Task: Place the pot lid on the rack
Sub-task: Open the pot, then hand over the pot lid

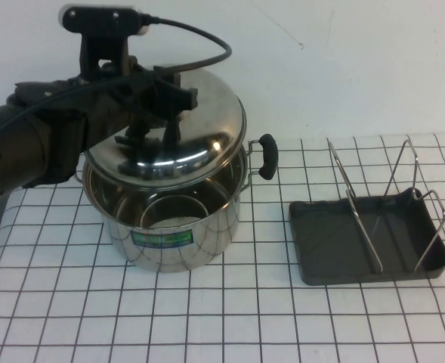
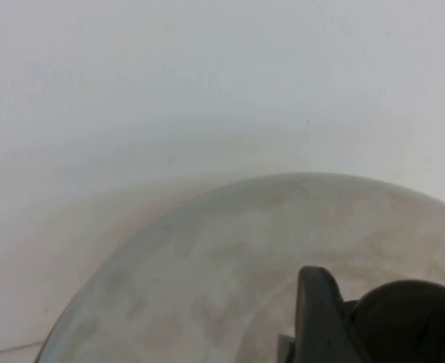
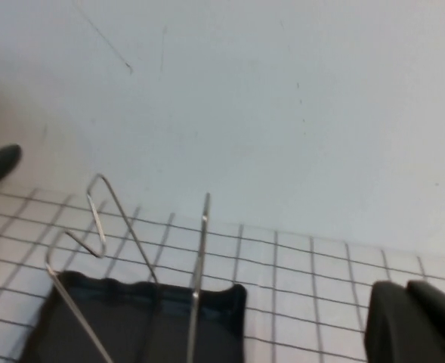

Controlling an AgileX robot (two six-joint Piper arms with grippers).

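Observation:
The pot lid (image 1: 203, 113), shiny steel with a black knob (image 1: 134, 141), is tilted and lifted just above the open steel pot (image 1: 178, 227). My left gripper (image 1: 152, 121) is shut on the knob. In the left wrist view the lid's dome (image 2: 237, 249) fills the lower part, with one finger (image 2: 316, 310) against the knob (image 2: 411, 318). The rack (image 1: 366, 238), a dark grey tray with wire dividers, stands empty to the right of the pot; it also shows in the right wrist view (image 3: 131, 321). My right gripper (image 3: 407, 291) is out of the high view, shut and empty beside the rack.
The pot's black side handle (image 1: 267, 156) points toward the rack. The table is covered by a white cloth with a black grid (image 1: 230, 318). A white wall stands behind it.

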